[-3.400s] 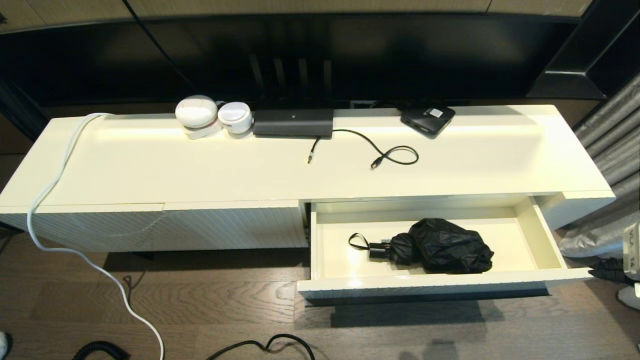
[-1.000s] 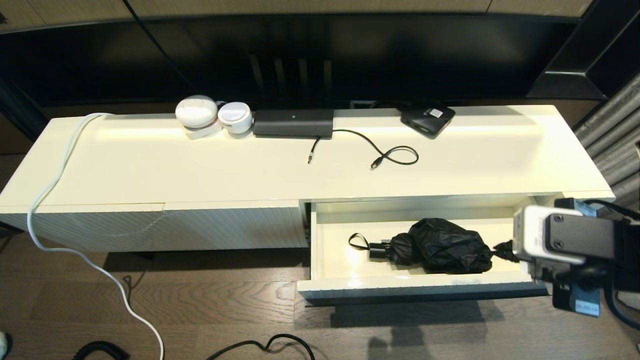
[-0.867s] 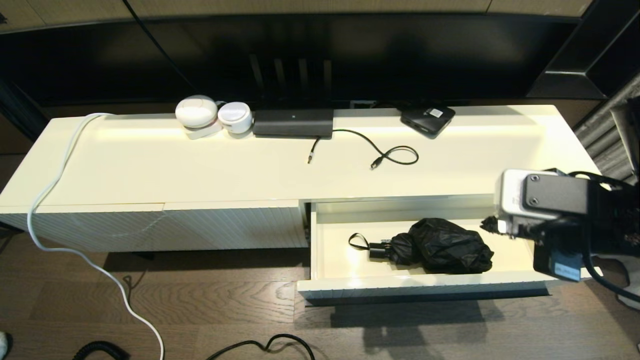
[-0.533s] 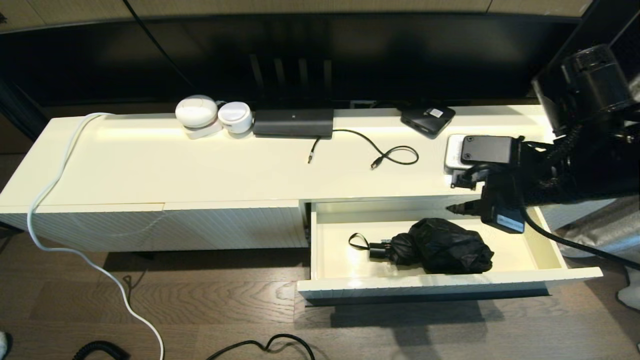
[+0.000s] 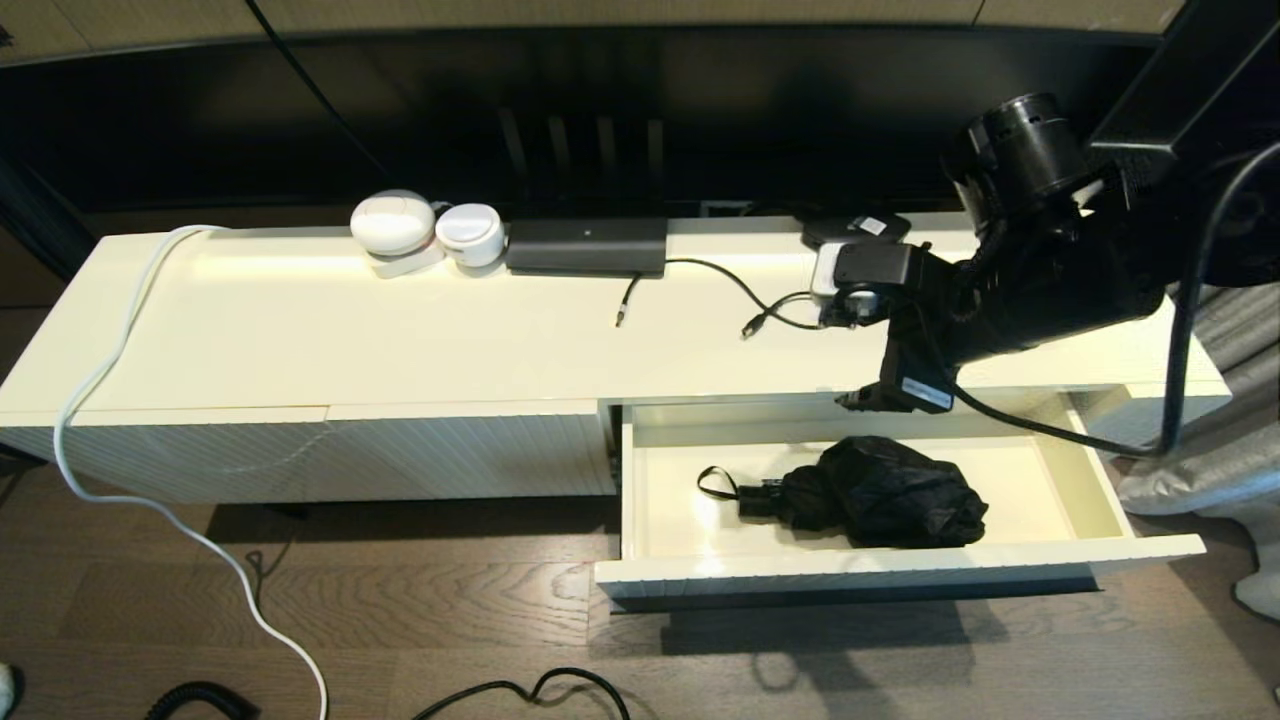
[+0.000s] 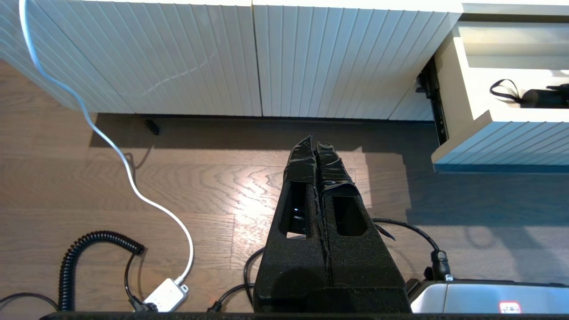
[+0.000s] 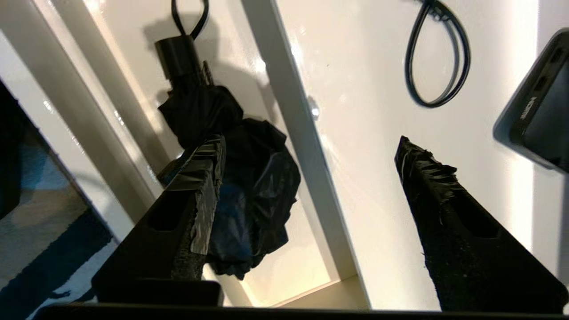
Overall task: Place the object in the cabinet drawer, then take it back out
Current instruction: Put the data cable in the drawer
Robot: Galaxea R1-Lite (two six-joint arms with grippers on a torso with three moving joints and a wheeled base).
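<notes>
So the folded black umbrella (image 5: 880,490) is lying in the open cabinet drawer (image 5: 1090,490), roughly middle to right of it, handle and wrist strap pointing left. That makes me think the "put it in" half is done and the "take it out" half is what's coming up.

The right gripper (image 7: 306,155) is up above the far edge of the drawer, over the front lip of the cabinet worktop (image 5: 400,340), with its jaws spread wide and nothing between them. In the right wrist view one finger sits over the umbrella's canopy and the other over the worktop, so it isn't lined up on the umbrella yet. My guess is the wide opening is there because the bunched canopy is fat and floppy. The left gripper (image 6: 316,151) is parked low by the floor in front of the ribbed cabinet front, jaws pressed together, holding nothing.

Other stuff around: a loose black cable (image 5: 790,310) on the worktop right next to the right wrist, a small black box (image 5: 855,232) behind it on the far side, a longer black box (image 5: 586,245) and two white round gadgets (image 5: 425,232) further left, and a white cord (image 5: 110,380) trailing off the left end onto the floor.

What's in the way, I'd say: the drawer's far wall and the worktop lip hanging over it. The canopy fabric could slip out too.
</notes>
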